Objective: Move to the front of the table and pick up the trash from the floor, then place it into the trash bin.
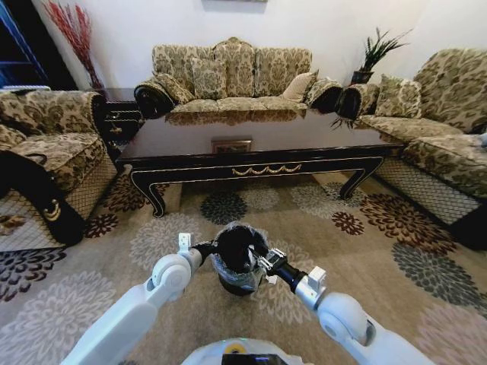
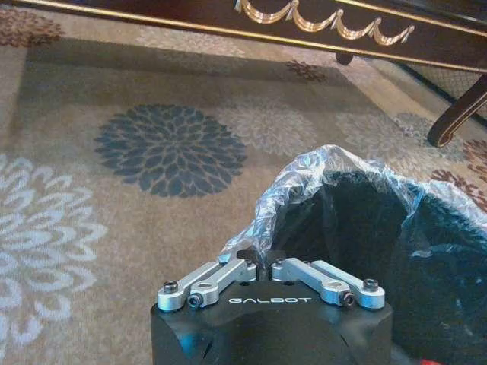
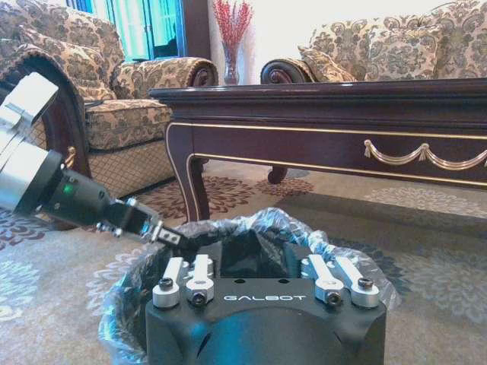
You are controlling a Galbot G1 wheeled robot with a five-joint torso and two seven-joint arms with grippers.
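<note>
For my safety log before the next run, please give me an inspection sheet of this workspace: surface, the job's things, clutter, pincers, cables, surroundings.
Surface: floor, patterned carpet, dry and flat.
Job's things: trash bin upright on the floor in front of the table, apart from it, liner over its rim.
Clutter: one small white piece of trash on the floor beside the bin; one small flat brown thing on the table top, cannot tell what.
Pincers: left pincer and right pincer both at the bin's rim, on opposite sides.
Cables: nothing seen.
Surroundings: sofas on three sides, side table, potted plant.
</note>
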